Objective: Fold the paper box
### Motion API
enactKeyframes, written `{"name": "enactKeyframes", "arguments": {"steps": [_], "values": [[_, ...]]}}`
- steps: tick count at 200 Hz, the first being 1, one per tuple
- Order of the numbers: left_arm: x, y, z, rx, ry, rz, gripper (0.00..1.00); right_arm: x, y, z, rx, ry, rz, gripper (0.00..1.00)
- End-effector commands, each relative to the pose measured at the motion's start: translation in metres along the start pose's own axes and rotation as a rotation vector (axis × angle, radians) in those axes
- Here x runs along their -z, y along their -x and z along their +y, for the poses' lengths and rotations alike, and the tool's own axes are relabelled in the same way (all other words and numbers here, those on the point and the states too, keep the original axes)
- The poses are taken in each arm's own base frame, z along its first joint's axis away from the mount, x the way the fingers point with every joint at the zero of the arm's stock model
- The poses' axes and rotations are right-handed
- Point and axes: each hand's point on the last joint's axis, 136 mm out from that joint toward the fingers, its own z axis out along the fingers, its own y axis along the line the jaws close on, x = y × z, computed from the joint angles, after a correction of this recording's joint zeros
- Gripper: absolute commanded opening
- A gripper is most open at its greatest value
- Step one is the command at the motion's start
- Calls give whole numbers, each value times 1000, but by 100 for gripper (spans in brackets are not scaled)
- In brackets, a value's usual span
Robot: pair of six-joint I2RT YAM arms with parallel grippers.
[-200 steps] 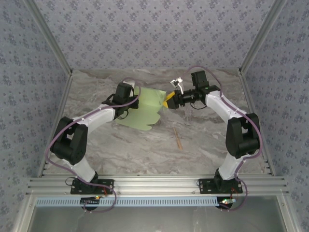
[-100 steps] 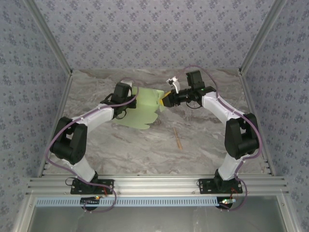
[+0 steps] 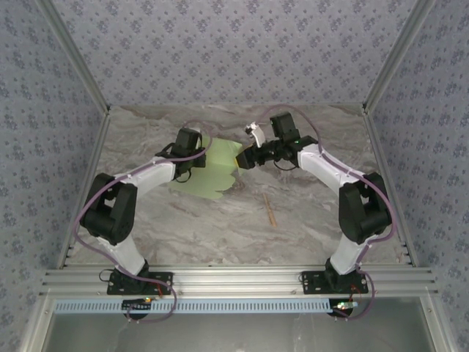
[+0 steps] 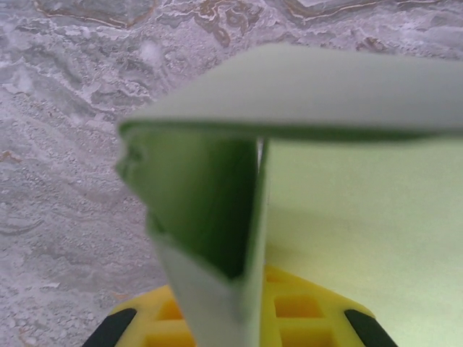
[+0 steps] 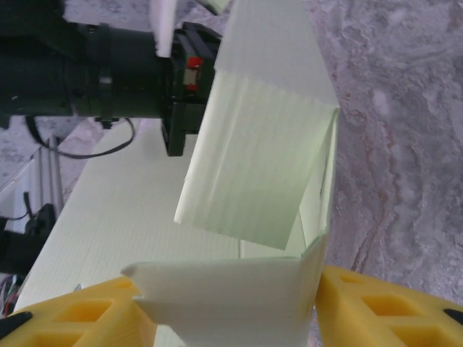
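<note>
Task item: the paper box (image 3: 214,174), pale green card, partly formed; it lies on the far middle of the desk (image 3: 220,235), between the two arms, with one panel flat and several flaps raised
Left gripper (image 4: 246,322): fingers (image 4: 304,318) together, clamped on an upright fold at the left side of the card
Right gripper (image 5: 231,318): fingers (image 5: 376,307) apart, straddling a raised flap at the right side; whether they press it cannot be told
Step in hand (judged): right-side flap is being turned inward while the left side is anchored
Risk 1: flap springs back flat; cause, crease not set and parted fingers give no sure hold
Risk 2: card slides or lifts off the desk; cause, a push from the right against a single clamp point on the left
Risk 3: crushed or skewed wall; cause, closing across the flap instead of along the score line
Risk 4: tear at a notch; cause, the two arms pulling apart
Nearby item: thin wooden stick (image 3: 271,211), well apart from the card, nearer the arm bases; no hazard expected
</note>
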Motion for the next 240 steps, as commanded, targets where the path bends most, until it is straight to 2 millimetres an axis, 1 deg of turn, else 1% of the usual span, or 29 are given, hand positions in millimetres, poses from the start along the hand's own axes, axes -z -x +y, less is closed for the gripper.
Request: {"name": "enactKeyframes", "arguments": {"steps": [1, 12, 40, 61, 77, 98, 112, 126, 156, 166, 176, 192, 207, 218, 240], "values": [[-5, 4, -3, -32, 42, -5, 0, -5, 28, 31, 9, 0, -52, 58], [-5, 5, -4, -33, 40, -3, 0, -9, 30, 26, -24, -53, -62, 57], [-6, 5, -6, -36, 43, -2, 0, -16, 32, 12, -72, -214, -70, 48], [-5, 6, -5, -37, 45, -3, 0, -16, 34, 3, -89, -334, -82, 46], [-6, 6, -5, -36, 44, -2, 0, -16, 36, -1, -85, -386, -94, 46], [-6, 7, -4, -38, 53, -2, 0, -23, 37, 5, -63, -329, -86, 47], [-5, 7, -2, -45, 64, -3, 0, -28, 33, 9, -51, -281, -54, 47], [-4, 6, -1, -47, 70, -4, 0, -30, 30, 6, -45, -281, -26, 46], [-4, 5, -3, -45, 61, -7, 0, -41, 31, 14, -13, -260, 10, 49], [-3, 6, -5, -43, 52, -10, 0, -45, 31, 14, -8, -268, 31, 51], [-3, 6, -7, -38, 44, -12, 0, -47, 29, 8, -10, -293, 57, 52], [-2, 6, -6, -36, 42, -16, 0, -39, 24, -6, -26, -346, 78, 53], [-3, 5, 1, -27, 54, -10, 0, -22, 21, -23, -74, -365, 68, 55], [-4, 4, 8, -13, 62, -10, 0, -10, 18, -31, -94, -372, 57, 56], [-6, 2, 15, 5, 70, -7, 0, 5, 12, -34, -87, -343, 60, 60]]}}
